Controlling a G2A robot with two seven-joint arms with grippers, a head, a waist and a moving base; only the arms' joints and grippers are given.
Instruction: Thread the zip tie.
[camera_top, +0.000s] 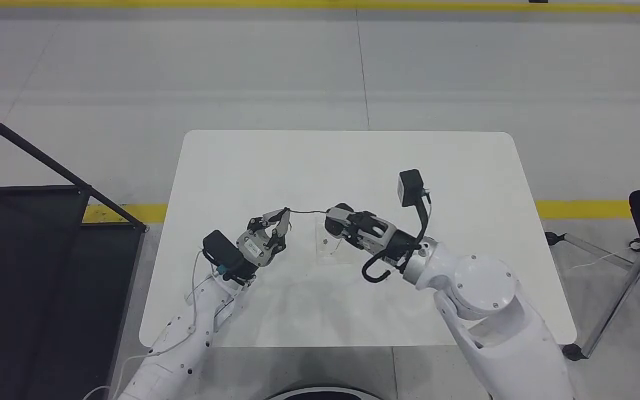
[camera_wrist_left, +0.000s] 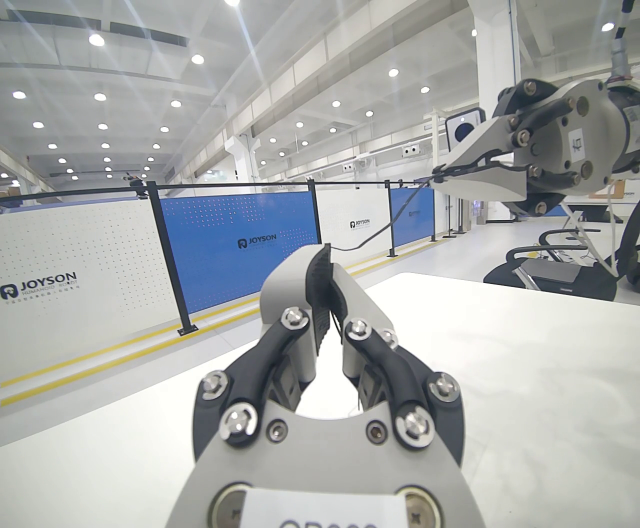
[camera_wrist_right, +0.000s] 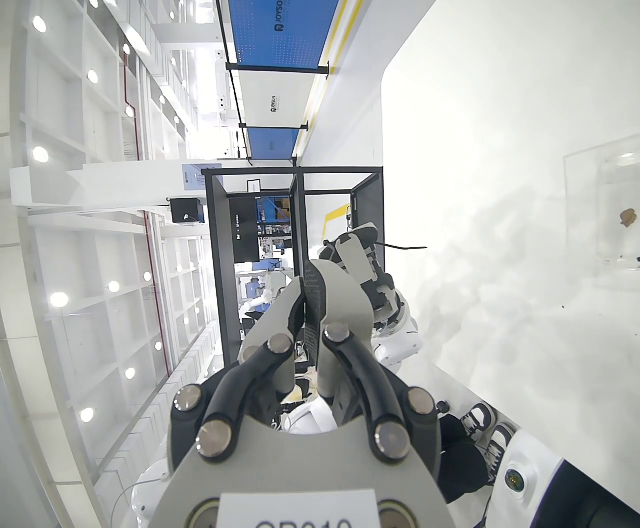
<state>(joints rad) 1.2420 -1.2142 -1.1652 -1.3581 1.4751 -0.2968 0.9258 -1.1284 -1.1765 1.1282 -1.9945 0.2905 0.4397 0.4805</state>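
Note:
The zip tie (camera_top: 305, 211) is a thin black strap stretched above the white table (camera_top: 450, 170) between my two grippers. My left gripper (camera_top: 272, 230) is shut on one end; in its wrist view the left gripper (camera_wrist_left: 327, 257) has its pads pressed together and the zip tie (camera_wrist_left: 365, 242) curves away from their tip. The strap runs to my right gripper (camera_wrist_left: 441, 175), which is shut on the other end. My right gripper (camera_wrist_right: 311, 274) faces the left gripper (camera_wrist_right: 350, 248), and a short tail of the zip tie (camera_wrist_right: 405, 247) sticks out sideways past it.
A small clear plastic stand (camera_top: 325, 245) sits on the table just under the right gripper, seen as a clear plastic stand (camera_wrist_right: 605, 210) with a brown speck on it. A black frame stands off the table's left edge (camera_top: 40, 160).

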